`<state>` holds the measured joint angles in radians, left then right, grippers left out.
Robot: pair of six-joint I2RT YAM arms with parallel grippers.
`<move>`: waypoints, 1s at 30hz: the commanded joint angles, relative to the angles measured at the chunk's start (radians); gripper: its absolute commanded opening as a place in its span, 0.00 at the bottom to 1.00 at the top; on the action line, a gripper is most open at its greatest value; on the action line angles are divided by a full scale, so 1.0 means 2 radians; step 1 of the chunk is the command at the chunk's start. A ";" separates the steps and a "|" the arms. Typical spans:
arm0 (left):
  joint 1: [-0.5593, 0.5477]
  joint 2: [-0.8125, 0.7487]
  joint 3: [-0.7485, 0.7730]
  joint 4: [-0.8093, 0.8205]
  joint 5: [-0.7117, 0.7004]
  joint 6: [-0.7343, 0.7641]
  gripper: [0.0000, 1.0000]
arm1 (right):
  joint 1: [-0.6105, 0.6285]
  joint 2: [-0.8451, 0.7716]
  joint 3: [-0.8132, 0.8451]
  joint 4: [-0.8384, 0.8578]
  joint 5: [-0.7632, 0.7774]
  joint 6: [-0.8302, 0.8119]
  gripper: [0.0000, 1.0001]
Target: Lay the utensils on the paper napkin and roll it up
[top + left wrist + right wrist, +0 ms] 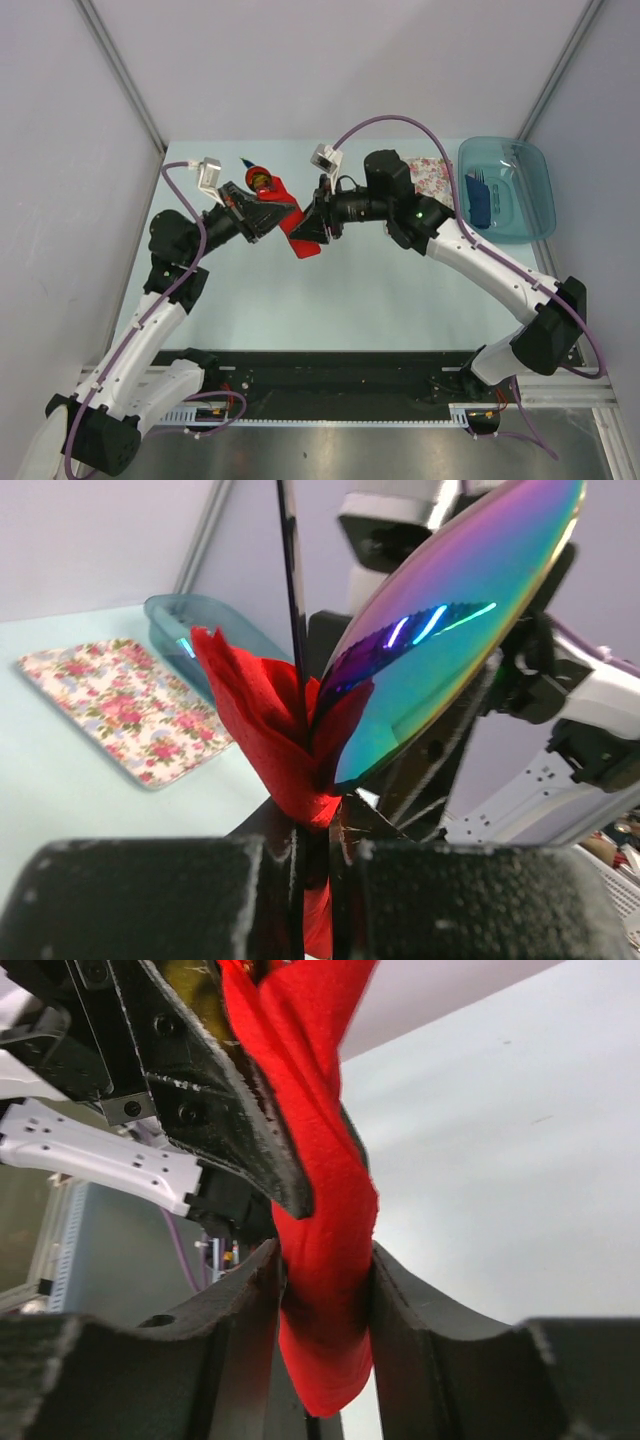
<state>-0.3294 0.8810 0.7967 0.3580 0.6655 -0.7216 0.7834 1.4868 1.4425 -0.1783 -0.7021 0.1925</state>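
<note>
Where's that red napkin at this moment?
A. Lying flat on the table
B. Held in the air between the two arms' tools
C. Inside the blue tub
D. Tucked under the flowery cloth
B: the red napkin, wrapped around a shiny spoon, is pinched by the left tool and the right tool above the table.

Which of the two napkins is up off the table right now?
The red paper napkin, wrapped around the utensils and held in the air; the floral napkin lies flat on the table beside the teal bin.

Floral mat beside teal tub
</note>
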 commanded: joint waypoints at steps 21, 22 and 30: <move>0.009 -0.023 0.002 0.070 0.038 -0.029 0.42 | -0.022 -0.025 -0.007 0.154 -0.104 0.161 0.00; 0.012 -0.027 -0.001 0.064 0.040 -0.024 0.57 | -0.031 -0.028 -0.007 0.167 -0.105 0.168 0.00; 0.033 -0.035 -0.020 0.067 0.048 -0.043 0.80 | -0.033 -0.038 -0.007 0.195 -0.108 0.191 0.00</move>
<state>-0.2733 0.8024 0.7673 0.4606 0.7410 -0.7860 0.7063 1.4738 1.4178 0.0956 -0.9020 0.5365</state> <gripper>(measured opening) 0.791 0.207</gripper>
